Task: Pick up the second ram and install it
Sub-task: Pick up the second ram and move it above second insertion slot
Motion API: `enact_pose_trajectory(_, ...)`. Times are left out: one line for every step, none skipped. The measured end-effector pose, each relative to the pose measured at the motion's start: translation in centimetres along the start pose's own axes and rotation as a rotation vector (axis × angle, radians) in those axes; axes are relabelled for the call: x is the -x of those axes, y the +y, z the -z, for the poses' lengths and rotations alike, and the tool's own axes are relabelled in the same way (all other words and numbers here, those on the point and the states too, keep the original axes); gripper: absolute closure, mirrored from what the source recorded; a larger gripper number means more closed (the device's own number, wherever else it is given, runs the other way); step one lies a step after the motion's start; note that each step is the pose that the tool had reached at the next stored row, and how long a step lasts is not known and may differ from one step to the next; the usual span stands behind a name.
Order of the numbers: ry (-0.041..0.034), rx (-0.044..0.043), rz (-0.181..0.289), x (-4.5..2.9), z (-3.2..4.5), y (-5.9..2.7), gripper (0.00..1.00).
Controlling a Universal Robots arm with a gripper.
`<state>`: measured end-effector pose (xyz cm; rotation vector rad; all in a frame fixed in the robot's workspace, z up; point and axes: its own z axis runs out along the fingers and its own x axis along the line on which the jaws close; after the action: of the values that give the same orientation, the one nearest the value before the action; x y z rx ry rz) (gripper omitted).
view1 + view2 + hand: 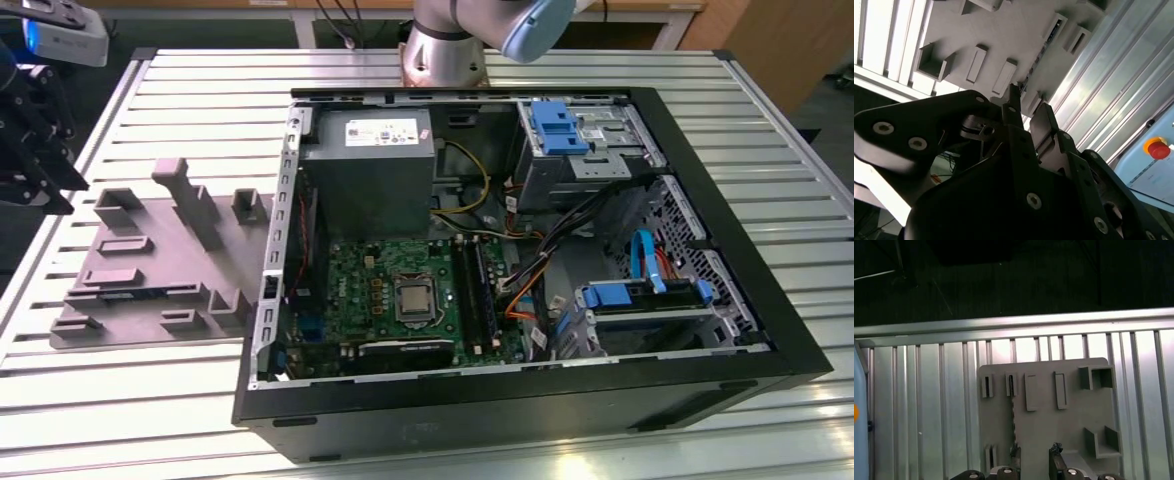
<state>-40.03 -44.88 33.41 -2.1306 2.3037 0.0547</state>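
The second ram [1013, 415] is a thin dark stick standing on edge in the grey tray [1074, 410], held between small raised blocks. In the second wrist view the ram [1040, 50] runs away from my fingertips across the tray. My gripper [1035, 452] hangs above the tray, open, with nothing between its fingers. The ram lines up close to one fingertip [1016, 452], outside the gap. In the exterior view my gripper [34, 150] is at the far left, above the tray's edge, and the ram [134, 293] lies near the tray's front.
The open computer case [747, 330] stands to the exterior view's right of the tray, with its green motherboard [360, 290] and long black slots [478, 290] exposed. Cables and blue drive brackets [647, 292] crowd the case's right half. A ribbed metal table [174, 400] carries everything.
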Motion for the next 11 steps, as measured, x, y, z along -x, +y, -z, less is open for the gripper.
enact_pose_trajectory(-0.0001,-0.0001,0.0,-0.02,-0.12,0.0,0.64)
enact_pose_trajectory(-0.0001,-0.0001,0.0,-0.04,-0.21,-0.01,0.64)
enact_pose_trajectory(0.0,0.0,0.0,-0.05,-0.26,-0.01,0.64)
enact_pose_trajectory(0.0001,0.0002,0.0,-0.05,-0.27,-0.01,0.64)
enact_pose_trajectory(-0.0006,0.0,0.0,-0.05,-0.29,-0.01,0.64)
enact_pose_trajectory(-0.0011,0.0001,0.0,-0.05,-0.29,-0.01,0.64)
enact_pose_trajectory(-0.0011,0.0001,0.0,-0.05,-0.29,-0.01,0.64)
enact_pose_trajectory(-0.0011,0.0,0.0,-0.05,-0.29,-0.01,0.64)
enact_pose_trajectory(-0.0012,0.0001,0.0,-0.05,-0.29,-0.01,0.64)
enact_pose_trajectory(-0.0012,0.0,0.0,-0.05,-0.29,-0.01,0.64)
enact_pose_trajectory(-0.0012,0.0001,0.0,-0.05,-0.29,-0.01,0.64)
